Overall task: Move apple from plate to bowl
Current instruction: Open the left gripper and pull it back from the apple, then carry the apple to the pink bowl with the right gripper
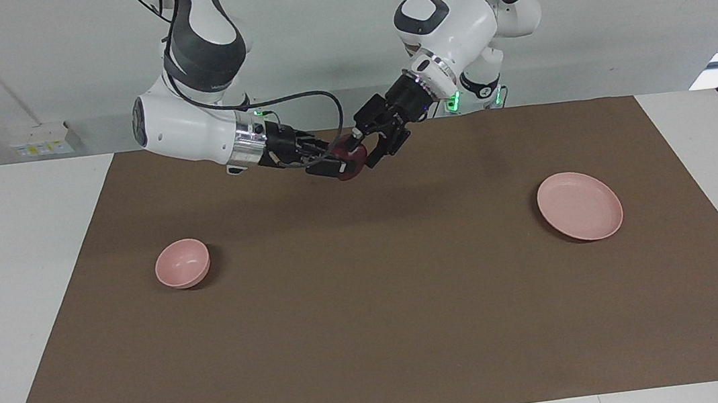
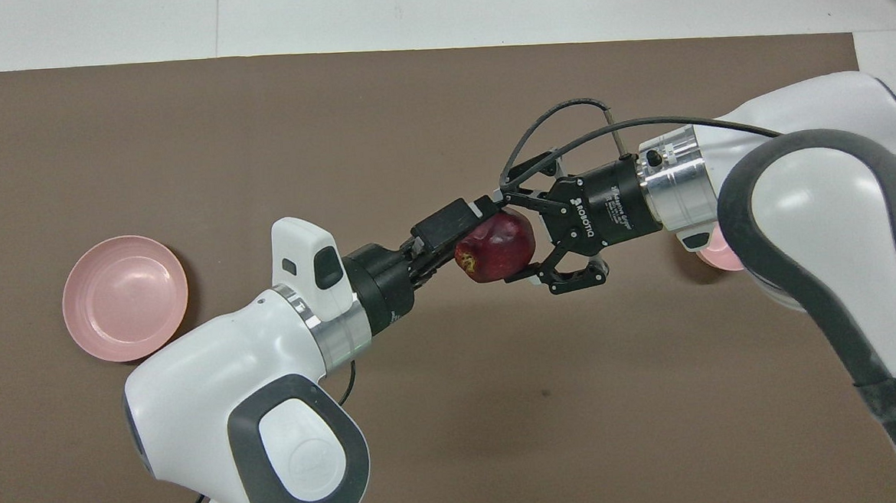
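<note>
The apple (image 2: 496,246) hangs in the air over the brown mat (image 1: 374,335), between bowl (image 1: 182,263) and plate (image 1: 580,205) and about as far from the robots as both. The right end effector (image 2: 507,238) is clamped on the apple from the bowl's end. The left end effector (image 2: 456,236) sits against it from the plate's end, fingers spread apart. Plate and bowl lie well apart near opposite ends of the mat, each clear of its edges.
</note>
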Tool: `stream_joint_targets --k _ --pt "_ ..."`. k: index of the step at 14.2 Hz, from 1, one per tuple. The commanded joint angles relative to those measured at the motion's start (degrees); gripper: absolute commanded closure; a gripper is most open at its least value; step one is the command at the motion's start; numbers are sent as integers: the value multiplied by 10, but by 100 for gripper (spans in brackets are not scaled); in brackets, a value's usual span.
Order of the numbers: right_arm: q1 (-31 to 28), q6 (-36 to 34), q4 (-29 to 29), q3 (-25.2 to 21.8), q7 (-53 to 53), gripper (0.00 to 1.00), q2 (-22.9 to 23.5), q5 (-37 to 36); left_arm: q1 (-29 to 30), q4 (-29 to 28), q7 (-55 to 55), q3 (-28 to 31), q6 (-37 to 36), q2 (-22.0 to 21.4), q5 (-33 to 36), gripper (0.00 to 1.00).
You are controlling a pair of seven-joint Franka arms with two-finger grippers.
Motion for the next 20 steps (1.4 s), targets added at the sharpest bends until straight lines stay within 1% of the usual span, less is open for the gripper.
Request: stream_joint_targets --k 1,4,5,7,8,10,11,12,14,16,17,18,20 --pt "-24 -34 10 -2 -31 100 -3 -24 33 -1 -6 2 -64 0 48 0" --pt "-56 -71 33 -2 -45 100 -5 -65 78 -12 -7 3 -139 -4 139 0" --pt "-71 -86 39 -2 -57 100 -6 -82 94 -12 -7 3 -164 -4 189 0" --pt "-96 -118 57 -2 -100 100 -6 -154 137 -11 -8 3 -227 -4 270 0" --pt "-106 -126 59 -1 -129 100 -5 -184 152 -10 -9 3 -258 -5 324 0" --pt "-124 -130 58 -2 -182 100 -6 -226 188 1 -21 4 -320 -5 423 0" --pt "-129 -130 58 -2 -215 100 -5 -265 206 13 -21 4 -351 -6 480 0" --pt "-130 -125 57 -2 -252 100 -6 -305 221 28 -21 4 -387 -6 532 0" --pt "-133 -110 53 -2 -321 100 -4 -375 251 75 -18 3 -468 -3 624 0" --pt "-155 -77 36 -2 -398 100 2 -404 257 115 -17 6 -543 -4 699 0" --pt "-157 -62 31 -2 -429 100 8 -418 259 138 -16 12 -575 -4 731 0" --pt "-157 -41 26 -2 -454 100 12 -445 260 167 -16 18 -604 -4 753 0" --pt "-156 8 3 -2 -502 100 14 -491 259 226 -2 34 -671 -3 765 0"
